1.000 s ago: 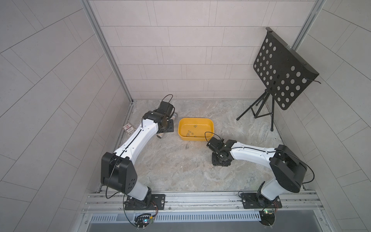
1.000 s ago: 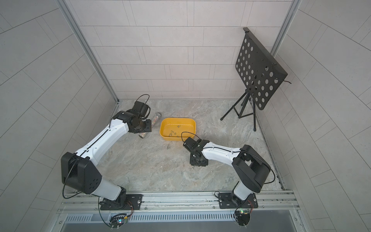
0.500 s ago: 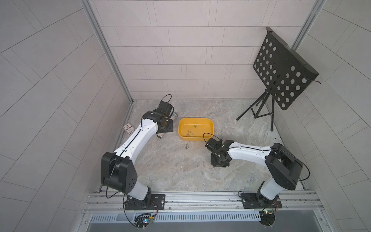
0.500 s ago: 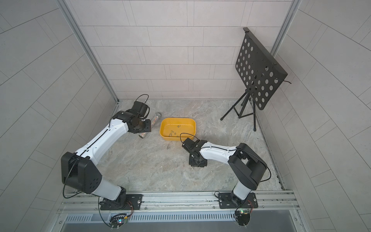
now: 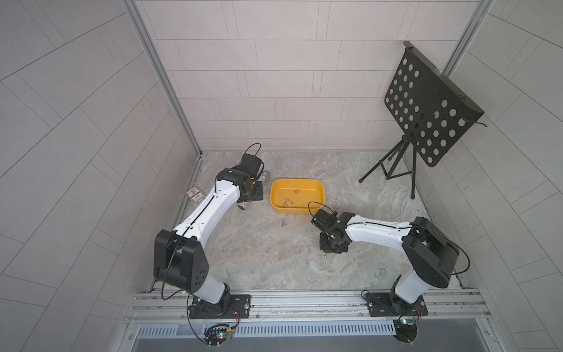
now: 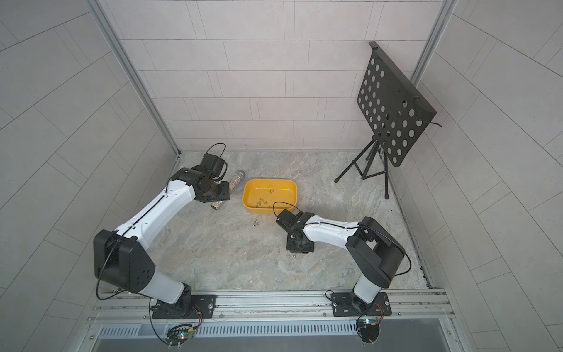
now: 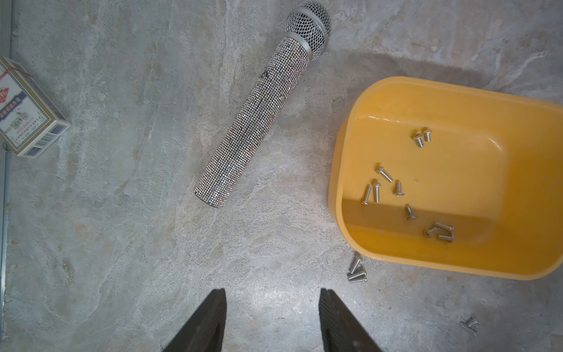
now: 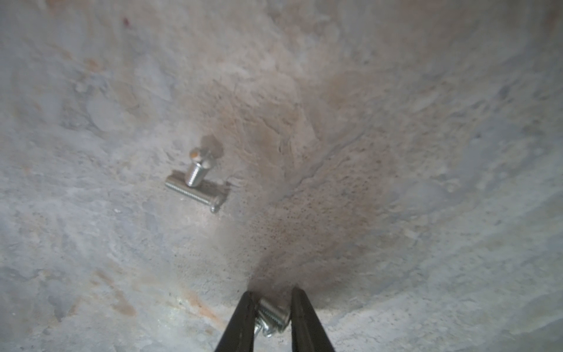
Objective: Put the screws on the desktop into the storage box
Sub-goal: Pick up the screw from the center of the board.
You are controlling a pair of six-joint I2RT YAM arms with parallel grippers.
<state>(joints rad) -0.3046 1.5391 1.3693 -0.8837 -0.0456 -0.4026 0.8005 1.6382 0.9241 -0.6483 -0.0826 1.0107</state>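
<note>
In both top views the left arm (image 5: 210,207) stretches from its near-left base toward the far left. Its wrist bends down over the desktop (image 5: 259,262), just left of the storage box (image 5: 292,211). The right arm (image 6: 329,233) folds at its elbow on the near right and runs low to the left. Its wrist points straight down, just on the near side of the box's right corner. The yellow box sits toward the far middle of the desktop with screws (image 5: 288,201) inside, and a few more lie just outside its near wall.

In the left wrist view the left gripper (image 7: 272,292) hangs over bare desktop, fingers spread wide with nothing between them. Beyond it lie a glittery microphone (image 7: 259,122) and a card box (image 7: 27,115). About ten screws rest on the box floor, three lie beside its wall and two lie farther off.

In the right wrist view the right gripper (image 8: 271,292) is down at the desktop. Its fingers press on either side of two screws lying there. Two more lie apart, one across the other.
</note>
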